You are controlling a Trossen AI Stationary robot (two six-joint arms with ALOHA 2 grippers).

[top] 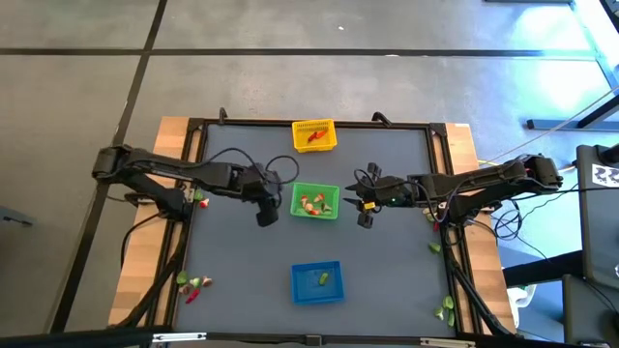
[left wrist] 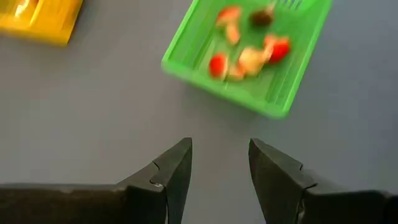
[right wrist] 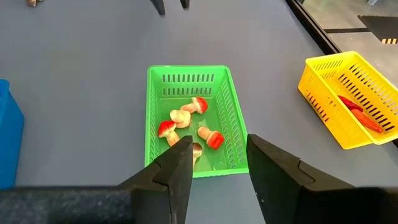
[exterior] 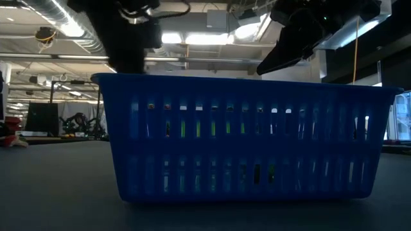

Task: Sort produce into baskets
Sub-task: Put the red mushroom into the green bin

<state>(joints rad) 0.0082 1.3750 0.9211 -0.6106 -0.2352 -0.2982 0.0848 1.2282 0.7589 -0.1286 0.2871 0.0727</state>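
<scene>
Blue basket [exterior: 247,138], perhaps screening green basket [top: 315,201]

You've got three baskets on the worktop: one yellow basket [top: 313,135] at top centre of the high view, one green basket [top: 315,202] mid-frame, one blue basket [top: 317,282] at bottom centre. Two arms, so two claws: left claw [top: 266,215] and right claw [top: 365,213], one on each side of the green one.

Produce counts: the yellow basket holds about two red pieces [right wrist: 359,112]. The green basket holds roughly five red-and-tan pieces [right wrist: 186,124]; they overlap, so you can't pin the count. The blue basket holds one or two light green pieces [top: 324,278]. Loose produce sits in four spots at the worktop edges: left [top: 200,200], lower left [top: 193,285], right [top: 435,247], lower right [top: 447,308]; too small to count.
</scene>
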